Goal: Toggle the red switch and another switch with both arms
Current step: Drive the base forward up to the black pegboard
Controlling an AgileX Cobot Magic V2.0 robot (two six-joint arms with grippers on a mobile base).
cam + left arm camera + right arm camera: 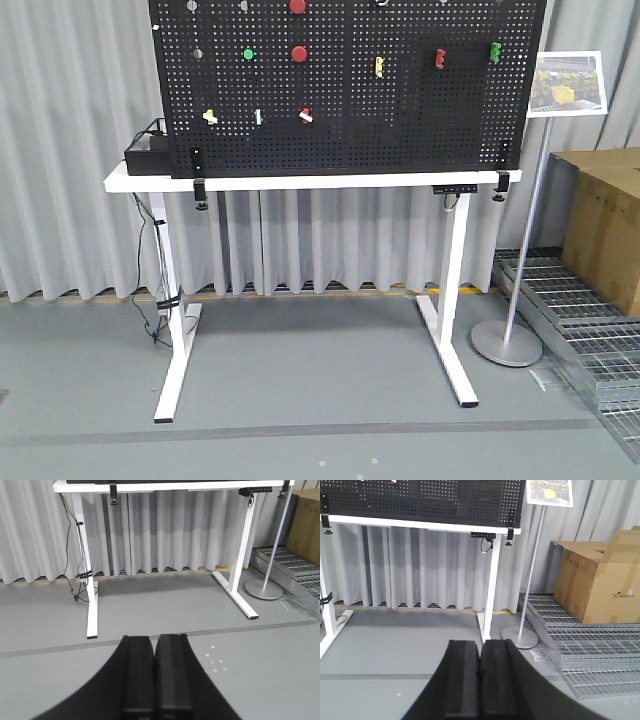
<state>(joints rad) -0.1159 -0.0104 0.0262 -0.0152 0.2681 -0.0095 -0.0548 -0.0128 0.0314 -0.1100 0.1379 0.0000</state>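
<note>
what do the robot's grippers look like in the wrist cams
Both look alike. The left gripper and right gripper each have two matte black, flat, blocky fingers with squared tips, widening below into a curved black body. No cables, markings or labels show.

You stood in a test lab: grey curtains [70, 150], a switch pegboard [400, 120] on a white desk [300, 181], cardboard box [600, 220].
</note>
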